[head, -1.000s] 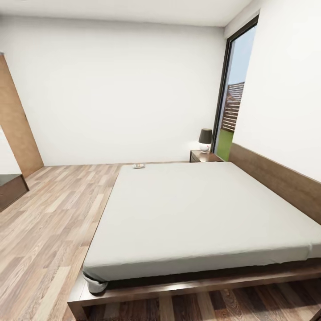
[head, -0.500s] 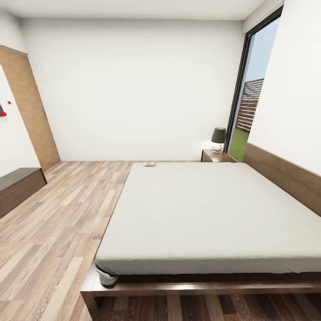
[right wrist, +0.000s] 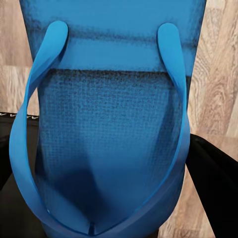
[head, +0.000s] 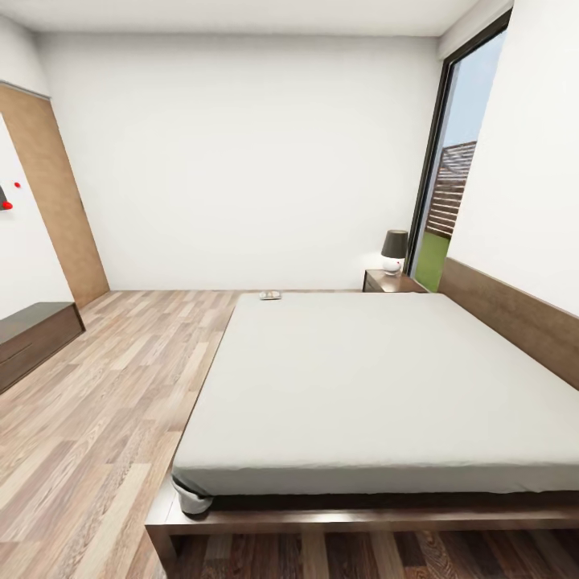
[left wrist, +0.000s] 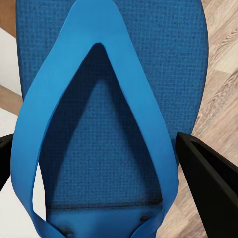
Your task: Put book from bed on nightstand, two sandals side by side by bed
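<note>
The bed [head: 386, 386], a grey mattress on a dark wood frame, spreads across the head view. The book [head: 270, 295] lies small and flat at the mattress's far left corner, too small to read. A dark nightstand [head: 386, 281] stands at the far side by the headboard. In the left wrist view a bright blue sandal [left wrist: 114, 49] sits between the black fingers [left wrist: 208, 188] of my left gripper [left wrist: 94, 144], which is shut on it. My right gripper [right wrist: 114, 153] is likewise shut on the other blue sandal [right wrist: 114, 29], above plank floor.
A dark-shaded lamp [head: 393, 251] stands on the nightstand beside the tall window [head: 450, 185]. A low dark cabinet [head: 32, 338] and a wooden panel [head: 56, 209] line the left wall. Plank floor [head: 104, 402] runs along the bed's left side.
The head camera swung a second ago, shifting the whole room rightward in the picture and revealing more of the left wall. Over the last half second the view is still.
</note>
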Robot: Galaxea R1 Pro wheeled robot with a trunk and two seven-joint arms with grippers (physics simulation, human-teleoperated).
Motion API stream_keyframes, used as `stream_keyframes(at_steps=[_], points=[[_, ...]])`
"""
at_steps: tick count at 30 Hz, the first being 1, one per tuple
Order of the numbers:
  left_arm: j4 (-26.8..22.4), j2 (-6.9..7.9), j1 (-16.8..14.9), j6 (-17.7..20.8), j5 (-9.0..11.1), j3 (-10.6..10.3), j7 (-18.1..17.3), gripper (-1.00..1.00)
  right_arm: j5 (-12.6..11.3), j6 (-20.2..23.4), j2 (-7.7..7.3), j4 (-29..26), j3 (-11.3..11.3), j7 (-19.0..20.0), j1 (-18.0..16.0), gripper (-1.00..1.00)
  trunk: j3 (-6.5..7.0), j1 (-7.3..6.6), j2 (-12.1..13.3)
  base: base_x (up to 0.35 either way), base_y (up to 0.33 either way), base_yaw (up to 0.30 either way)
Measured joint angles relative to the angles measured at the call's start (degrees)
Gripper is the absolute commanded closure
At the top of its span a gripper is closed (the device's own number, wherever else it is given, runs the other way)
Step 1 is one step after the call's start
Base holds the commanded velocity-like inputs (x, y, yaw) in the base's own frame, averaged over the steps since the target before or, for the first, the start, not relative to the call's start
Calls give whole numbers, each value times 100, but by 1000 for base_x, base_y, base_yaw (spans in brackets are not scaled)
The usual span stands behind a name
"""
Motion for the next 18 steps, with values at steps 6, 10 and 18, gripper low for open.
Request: stream_keyframes(at_steps=[6,10,18], points=[[0,0,0,3,0,0,0,100,-26,92,-2,-21,-19,53,0,100,0,0,0,0,0,0],[0,0,0,4,0,0,0,100,-34,563,1,-67,-49,116,-1,100,0,0,0,0,0,0],[0,0,0,4,0,0,-5,100,-35,1475,-3,-371,-298,172,-7,100,0,0,0,0,0,0]])
